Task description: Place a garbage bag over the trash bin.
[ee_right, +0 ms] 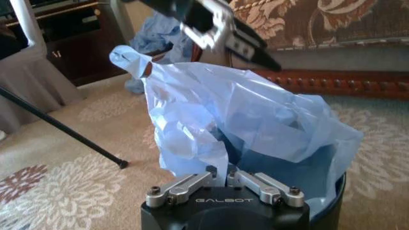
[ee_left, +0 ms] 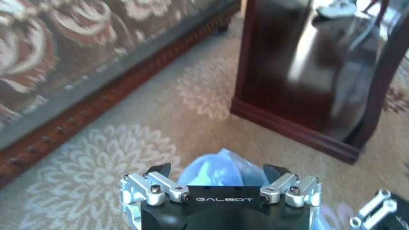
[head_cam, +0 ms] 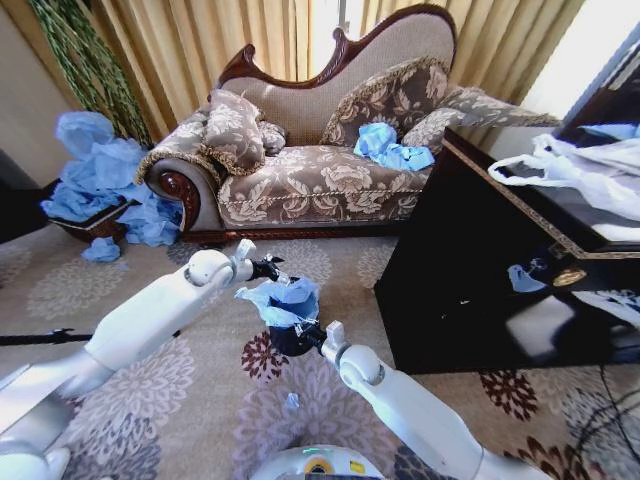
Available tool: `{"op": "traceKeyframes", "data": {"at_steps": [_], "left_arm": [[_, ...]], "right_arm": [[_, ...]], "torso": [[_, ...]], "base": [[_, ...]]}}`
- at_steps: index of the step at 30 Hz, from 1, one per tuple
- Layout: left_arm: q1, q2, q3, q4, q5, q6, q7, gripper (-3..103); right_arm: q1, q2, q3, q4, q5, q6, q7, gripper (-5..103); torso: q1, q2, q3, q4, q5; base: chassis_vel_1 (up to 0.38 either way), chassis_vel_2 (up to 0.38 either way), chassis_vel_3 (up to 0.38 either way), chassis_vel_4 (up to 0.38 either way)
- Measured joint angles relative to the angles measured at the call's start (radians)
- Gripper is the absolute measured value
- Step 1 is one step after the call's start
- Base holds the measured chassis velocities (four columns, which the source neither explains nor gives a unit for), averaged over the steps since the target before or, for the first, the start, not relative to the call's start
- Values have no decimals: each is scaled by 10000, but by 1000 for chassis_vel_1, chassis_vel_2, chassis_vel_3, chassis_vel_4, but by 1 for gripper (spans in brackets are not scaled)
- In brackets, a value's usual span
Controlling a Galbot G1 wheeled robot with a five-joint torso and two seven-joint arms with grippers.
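Trash bin (head_cam: 290, 340) sits on the patterned carpet (head_cam: 200, 400) in front of the sofa (head_cam: 320, 170), w/ the garbage bag (head_cam: 285, 300) bunched up out of its top, partly inside and partly draped over the rim.

Right claw (ee_right: 221, 173) is at the bin's near rim, fingers closed together on the bag's edge; blue film rises just beyond and above it. The bin's dark wall shows just under the bag beside this claw.

Left claw (ee_left: 217, 175) hovers over the bag's far side, fingers spread wide apart, holding nothing; crumpled blue plastic lies directly beneath, between the tips.

Dark wood cabinet (head_cam: 500, 270) stands off to the right claw's side, apart from the bin.
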Motion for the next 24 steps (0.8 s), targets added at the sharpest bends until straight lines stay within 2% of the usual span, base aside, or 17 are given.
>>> {"op": "traceKeyframes", "data": {"at_steps": [2,7,11,13,16,17,18,19,20,23,24], "left_arm": [[-324,-209,539,414,192,-6,54,97],[-578,-566,935,1024,499,-51,82,95],[-629,-921,1088,1662,899,-120,237,81],[-629,-953,1102,1730,958,-139,272,81],[-592,-1069,1163,1993,1400,-224,678,65],[-592,-1069,1163,1993,1400,-224,678,65],[-573,-1115,1173,2078,1517,-251,790,59],[-553,-1177,1175,2179,1585,-282,840,54],[-553,-1177,1175,2179,1585,-282,840,54],[-544,-1358,1173,2416,1661,-374,855,38],[-544,-1358,1173,2416,1661,-374,855,38]], "right_arm": [[-35,19,73,-43,4,35,-20,0],[-137,10,211,-55,4,82,-56,0],[-303,-106,416,-32,7,122,-125,0],[-329,-123,443,-22,10,127,-136,0],[-448,-206,577,9,14,161,-182,0],[-448,-206,577,9,14,161,-182,0],[-477,-214,613,23,14,170,-189,0],[-499,-214,648,37,15,177,-191,0],[-499,-214,648,37,15,177,-191,0],[-529,-212,701,44,16,190,-193,0],[-529,-212,701,44,16,190,-193,0]], "torso": [[0,0,0,-1,1],[1,0,0,0,1],[1,0,0,-1,0],[1,0,0,-1,0],[0,0,-1,-1,0],[0,0,-1,-1,0],[0,0,-1,0,0],[0,0,-1,0,0],[0,0,-1,0,0],[0,0,-1,0,0],[0,0,-1,0,0]], "base": [[0,0,0,0],[0,0,0,0],[0,0,0,0],[0,0,0,0],[0,0,0,0],[0,0,0,0],[0,0,0,0],[0,0,0,0],[0,0,0,0],[0,0,0,0],[0,0,0,0]]}}
